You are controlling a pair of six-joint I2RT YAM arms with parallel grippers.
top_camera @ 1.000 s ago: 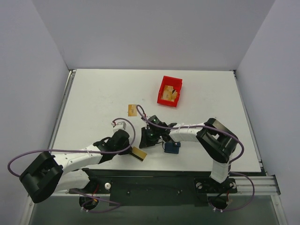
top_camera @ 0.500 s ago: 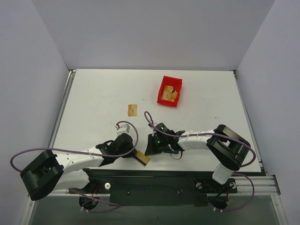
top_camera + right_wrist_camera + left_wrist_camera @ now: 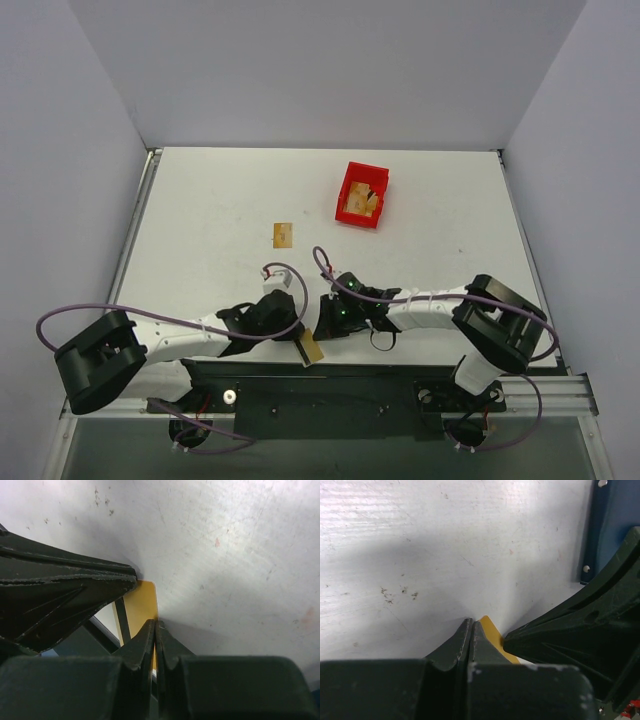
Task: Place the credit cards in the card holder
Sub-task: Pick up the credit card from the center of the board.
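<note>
at the table (image 3: 200, 210) edge, the tan-gold card (image 3: 142, 604) shows a dark stripe.

Bottom centre, my left gripper (image 3: 299, 341) and right gripper (image 3: 322, 336) crowd tip to tip on one credit card (image 3: 312, 350). Red bin (image 3: 346, 196) and loose card (image 3: 283, 235) obstruct upper centre; I see open table (image 3: 195, 215) at left.

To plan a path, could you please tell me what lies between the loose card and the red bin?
Only bare table, in the top external view.
</note>
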